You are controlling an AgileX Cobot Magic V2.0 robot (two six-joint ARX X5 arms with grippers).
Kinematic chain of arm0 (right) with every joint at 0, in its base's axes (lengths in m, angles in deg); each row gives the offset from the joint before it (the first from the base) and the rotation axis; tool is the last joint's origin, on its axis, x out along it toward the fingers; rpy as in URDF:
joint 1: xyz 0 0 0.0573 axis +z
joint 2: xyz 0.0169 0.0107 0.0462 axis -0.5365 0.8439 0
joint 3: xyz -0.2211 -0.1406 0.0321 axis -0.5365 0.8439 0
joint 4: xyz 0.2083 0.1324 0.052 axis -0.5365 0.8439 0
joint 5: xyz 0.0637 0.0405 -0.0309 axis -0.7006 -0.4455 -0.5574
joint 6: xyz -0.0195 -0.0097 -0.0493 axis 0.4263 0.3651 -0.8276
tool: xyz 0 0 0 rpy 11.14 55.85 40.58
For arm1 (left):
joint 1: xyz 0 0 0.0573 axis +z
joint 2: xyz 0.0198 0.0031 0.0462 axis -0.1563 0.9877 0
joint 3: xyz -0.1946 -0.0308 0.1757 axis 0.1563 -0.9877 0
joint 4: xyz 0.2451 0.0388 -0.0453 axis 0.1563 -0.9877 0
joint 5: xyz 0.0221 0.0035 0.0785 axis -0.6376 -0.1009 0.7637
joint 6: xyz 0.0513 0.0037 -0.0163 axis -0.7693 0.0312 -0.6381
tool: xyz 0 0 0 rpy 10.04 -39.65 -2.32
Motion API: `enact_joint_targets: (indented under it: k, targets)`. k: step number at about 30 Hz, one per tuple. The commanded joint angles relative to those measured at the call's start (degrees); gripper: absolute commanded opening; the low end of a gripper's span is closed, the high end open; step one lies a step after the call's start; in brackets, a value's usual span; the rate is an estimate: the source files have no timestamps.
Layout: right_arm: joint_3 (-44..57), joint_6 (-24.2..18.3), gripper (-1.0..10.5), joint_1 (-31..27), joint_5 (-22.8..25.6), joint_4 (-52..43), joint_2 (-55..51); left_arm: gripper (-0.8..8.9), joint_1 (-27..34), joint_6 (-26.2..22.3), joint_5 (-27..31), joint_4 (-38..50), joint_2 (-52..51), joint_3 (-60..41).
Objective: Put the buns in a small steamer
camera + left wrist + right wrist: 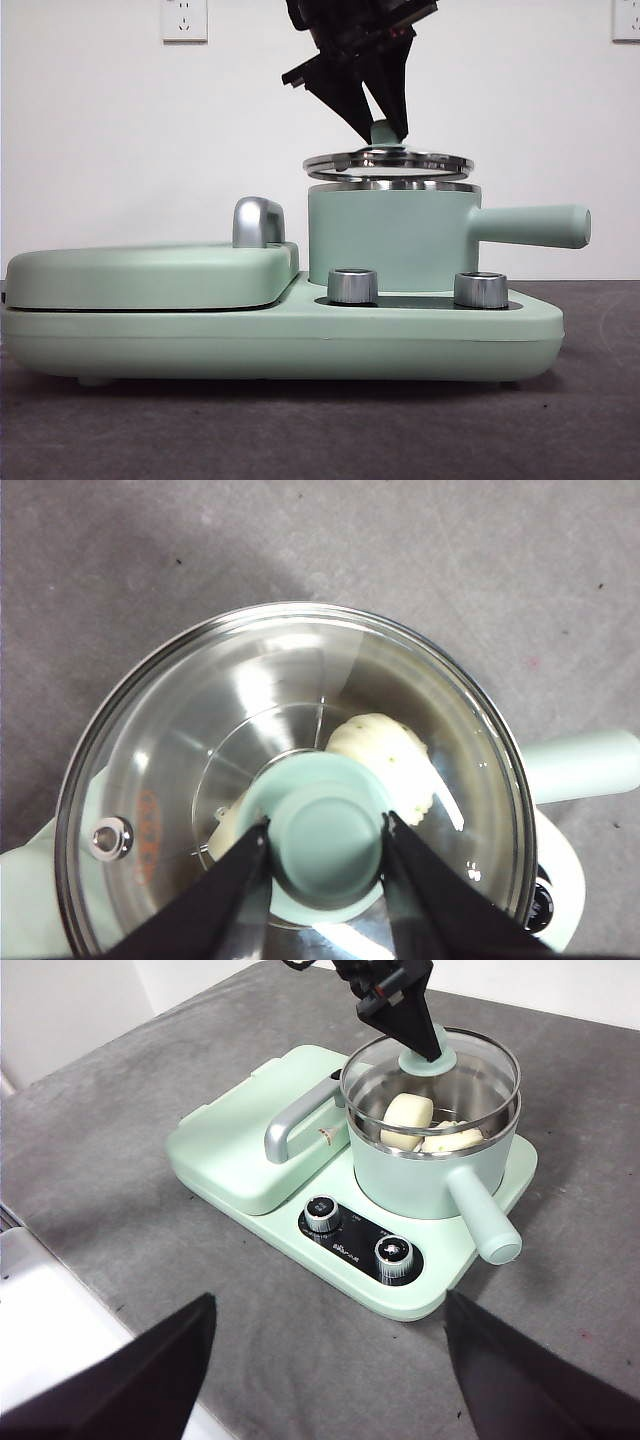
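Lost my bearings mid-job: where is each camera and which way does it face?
Front: table height, level at the small steamer; left gripper above.
Left wrist: straight down on the glass lid; its jaws clamp the knob.
Right wrist: high, angled down; open right gripper at bottom edge.
All views show the steamer; both wrist views show the buns.

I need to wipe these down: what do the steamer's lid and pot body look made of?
The lid looks like clear glass in a polished steel rim: the buns show through. Its knob, gripped by the left gripper, seems matte plastic. The small steamer looks matte mint-painted, maybe metal.
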Motion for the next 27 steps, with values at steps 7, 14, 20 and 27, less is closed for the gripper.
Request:
enact_joint_targets:
  k: [7, 14, 20, 27]
  targets:
    - [-0.4, 1.0, 3.6, 0.3, 0.0, -0.5, 0.2, 0.50, -0.4, -1.5, -0.3, 1.6, 2.1, 1.7]
    - [-0.4, 1.0, 3.6, 0.3, 0.0, -0.5, 0.2, 0.25, -0.4, -2.3, -2.8, 1.7, 2.5, 1.7]
    - [-0.4, 1.0, 3.6, 0.3, 0.0, -0.5, 0.2, 0.25, -0.4, -4.3, -2.6, 1.6, 2.8, 1.6]
    - [-0.4, 1.9, 3.6, 0.3, 0.0, 0.0, 0.2, 0.25, -0.4, -7.2, -2.6, 0.8, 3.0, 1.6]
